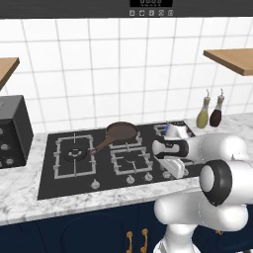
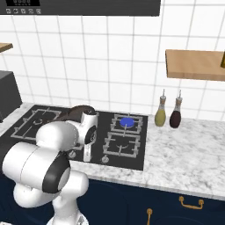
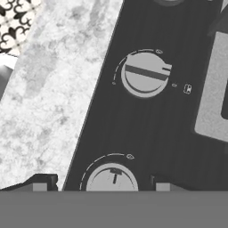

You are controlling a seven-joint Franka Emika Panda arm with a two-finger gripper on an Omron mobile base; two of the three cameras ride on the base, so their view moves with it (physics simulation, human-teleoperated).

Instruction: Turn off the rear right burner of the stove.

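Note:
The stove [image 1: 49, 178] is a wide black glass cooktop set in the marble counter. Its rear right burner [image 2: 127, 121] glows blue under a grey grate; in the left base view that burner [image 1: 168, 129] is partly hidden behind my wrist. My gripper [image 1: 175, 172] points down over the right end of the front knob row, also seen in the right base view [image 2: 87, 156]. In the hand view it [image 3: 102, 185] is open, its fingertips [image 3: 44, 183] on either side of one silver knob [image 3: 112, 178], not touching it. A second knob [image 3: 146, 73] lies farther along the row.
A brown pan [image 1: 121, 131] sits on the rear middle burner, handle pointing front-left. Two bottles [image 2: 160, 115] [image 2: 176, 116] stand on the counter right of the stove. A black boxy appliance [image 1: 12, 131] stands at the left. Wooden shelves [image 2: 193, 63] hang on the tiled wall.

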